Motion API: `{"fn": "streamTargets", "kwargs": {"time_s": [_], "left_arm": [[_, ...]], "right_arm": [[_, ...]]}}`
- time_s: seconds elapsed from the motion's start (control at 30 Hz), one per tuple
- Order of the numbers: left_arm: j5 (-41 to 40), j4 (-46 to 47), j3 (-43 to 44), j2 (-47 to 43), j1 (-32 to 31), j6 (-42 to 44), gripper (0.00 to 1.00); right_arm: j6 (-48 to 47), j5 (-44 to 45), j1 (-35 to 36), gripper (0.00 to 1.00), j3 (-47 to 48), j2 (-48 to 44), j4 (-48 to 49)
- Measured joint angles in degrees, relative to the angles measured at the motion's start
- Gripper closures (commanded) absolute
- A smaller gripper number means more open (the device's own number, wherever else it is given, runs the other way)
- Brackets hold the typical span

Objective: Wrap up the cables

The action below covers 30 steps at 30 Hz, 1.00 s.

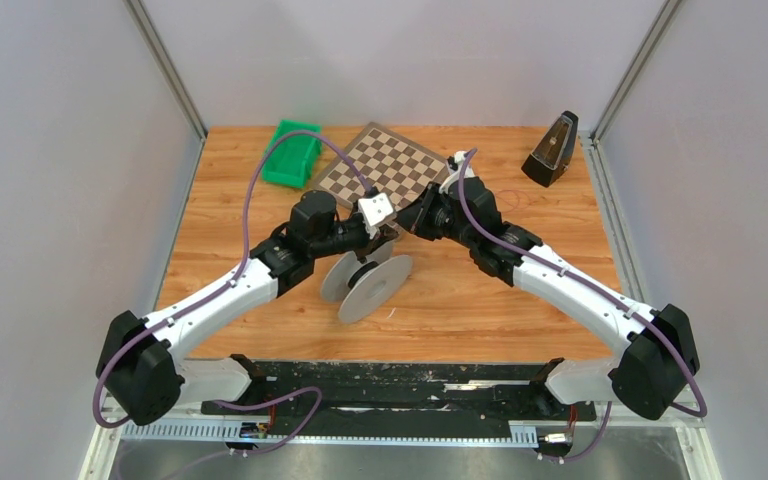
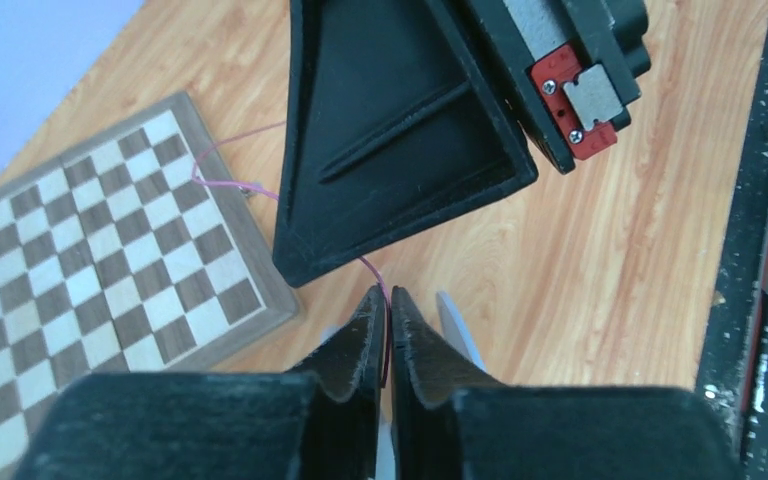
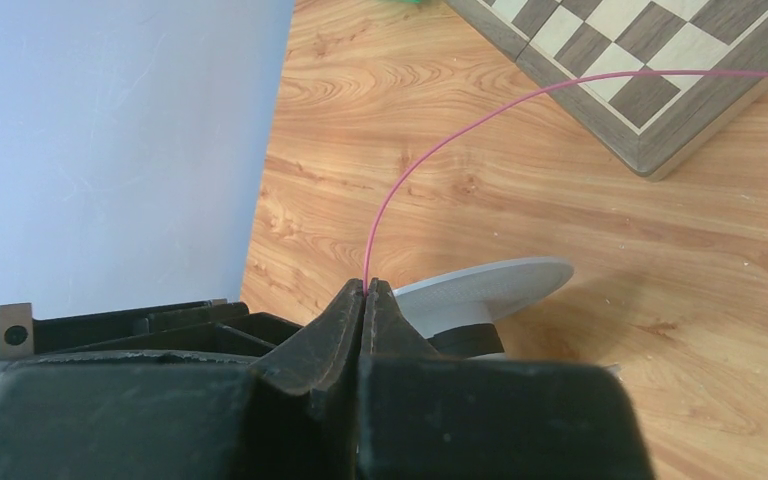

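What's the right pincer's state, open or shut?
Shut on the thin pink wire. In the right wrist view the right pincer has its tips together, with the wire emerging from between them.

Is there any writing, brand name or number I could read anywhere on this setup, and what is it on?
No text can be read in any view. The chessboard, green bin, black metronome, grey spool, pink cable, left arm and right arm show no legible label or number.
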Motion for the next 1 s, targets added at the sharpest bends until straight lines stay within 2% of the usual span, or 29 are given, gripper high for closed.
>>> {"fn": "streamTargets", "kwargs": {"time_s": [0.07,0.2,0.27,0.4,0.6,0.73,0.8,0.87,0.93,1.0], "left_arm": [[-0.5,0.8,-0.1,0.0,-0.1,-0.1,1.00],[-1.9,1.0,-0.1,-0.5,-0.1,-1.1,1.00],[-2.3,0.3,0.0,-1.0,-0.1,-1.8,1.00],[-4.2,-3.3,1.8,-1.5,-0.1,-4.7,1.00],[-3.9,-8.6,6.3,-2.7,1.4,-10.3,1.00],[-0.5,-10.8,8.3,-4.1,2.6,-13.6,1.00],[1.0,-11.4,8.9,-5.0,2.7,-14.9,1.00],[2.5,-12.0,9.1,-5.8,2.7,-16.0,1.00],[3.7,-12.6,9.3,-6.4,2.7,-16.8,1.00],[4.7,-13.2,9.3,-6.7,2.7,-17.4,1.00]], "right_arm": [[0.1,-0.1,0.0,0.90,0.0,0.0,0.0],[-1.2,-1.9,-0.2,0.56,-0.1,-0.2,0.0],[-2.7,-3.9,-0.7,0.46,-0.3,-0.7,0.0],[-8.7,-7.6,-1.5,0.43,-1.8,-4.9,-0.1],[-22.5,-11.7,-3.2,0.53,-4.6,-17.7,0.0],[-34.6,-12.1,-3.4,0.53,-7.1,-25.5,4.3],[-40.9,-12.7,-3.4,0.48,-11.1,-28.5,9.2],[-46.4,-14.1,-3.4,0.39,-15.3,-29.9,14.8],[-50.8,-15.7,-3.4,0.30,-17.6,-28.6,17.9],[-54.5,-17.2,-3.4,0.29,-17.8,-24.9,20.1]]}}
